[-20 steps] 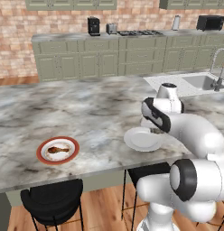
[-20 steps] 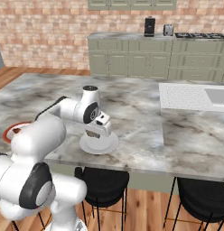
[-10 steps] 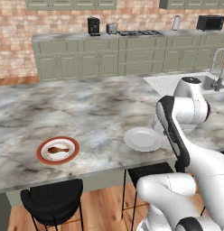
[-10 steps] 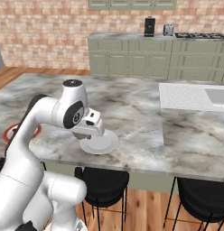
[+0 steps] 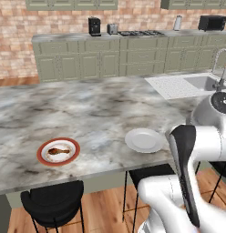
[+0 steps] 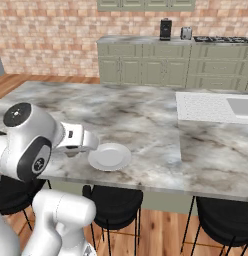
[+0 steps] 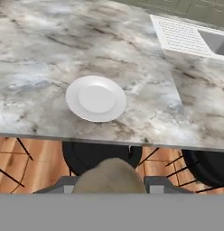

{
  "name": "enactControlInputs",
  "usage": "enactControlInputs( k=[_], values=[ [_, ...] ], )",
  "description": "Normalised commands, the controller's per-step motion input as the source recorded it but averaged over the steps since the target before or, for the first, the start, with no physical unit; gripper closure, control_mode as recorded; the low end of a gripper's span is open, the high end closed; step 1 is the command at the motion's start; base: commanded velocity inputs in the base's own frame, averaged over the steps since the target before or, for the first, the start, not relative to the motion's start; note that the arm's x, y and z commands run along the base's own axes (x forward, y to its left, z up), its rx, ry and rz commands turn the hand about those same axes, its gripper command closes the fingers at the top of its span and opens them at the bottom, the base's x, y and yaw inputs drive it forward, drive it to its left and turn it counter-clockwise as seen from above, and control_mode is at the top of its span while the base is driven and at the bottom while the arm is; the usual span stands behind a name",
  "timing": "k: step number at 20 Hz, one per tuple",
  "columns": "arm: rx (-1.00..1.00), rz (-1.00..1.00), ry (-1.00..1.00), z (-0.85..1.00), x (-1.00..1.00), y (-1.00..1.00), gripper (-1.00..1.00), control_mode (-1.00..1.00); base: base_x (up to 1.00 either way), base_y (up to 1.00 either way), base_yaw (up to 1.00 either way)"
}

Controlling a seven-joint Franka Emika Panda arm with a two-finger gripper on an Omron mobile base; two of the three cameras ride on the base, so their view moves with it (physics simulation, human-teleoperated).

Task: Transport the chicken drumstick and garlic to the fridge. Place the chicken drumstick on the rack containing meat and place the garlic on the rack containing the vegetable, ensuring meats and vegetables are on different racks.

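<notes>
We see the garlic (image 7: 110,175), pale tan, sitting between the gripper (image 7: 109,185) tips at the bottom of the hand view, so the fingers look closed on it. The hand hangs out past the near counter edge, over wood floor (image 7: 32,167) and black stools (image 7: 101,157), w/ the camera looking back over the marble counter (image 7: 50,49).

In the right base view the wrist (image 6: 78,140) sits just left of the white plate (image 6: 110,156), low by the counter's near edge; we can't make out the fingers themselves there.

The white plate lies bare near the front edge, approx. mid-counter. In the left base view the chicken drumstick (image 5: 59,151) rests on a red-rimmed plate (image 5: 42,156), well apart from the white plate (image 5: 144,139), to its left and also close to the front edge. Between the two plates we see open marble; behind them a wide stretch of bare counter runs back to the far edge.

The sink (image 5: 203,82) and its pale drainboard (image 5: 172,85) take the counter's right end. Beyond, a floor gap separates the island from the green cabinets (image 5: 110,61) along the brick wall.
</notes>
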Motion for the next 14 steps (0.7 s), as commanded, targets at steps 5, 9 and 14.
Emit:
enactControlInputs(
  k=[5, 9, 14],
  values=[
    [-0.01, 0.0, -0.32, 0.76, -0.59, 0.21, 1.0, -1.0, 0.0, 0.0, 0.0],
    [0.01, 0.03, -0.24, 0.87, -0.65, 0.2, 1.0, -1.0, 0.0, 0.0, 0.0],
    [0.01, 0.01, -0.03, 0.15, -0.15, 0.03, 1.0, 1.0, -0.6, 0.27, 0.05]
  ],
)
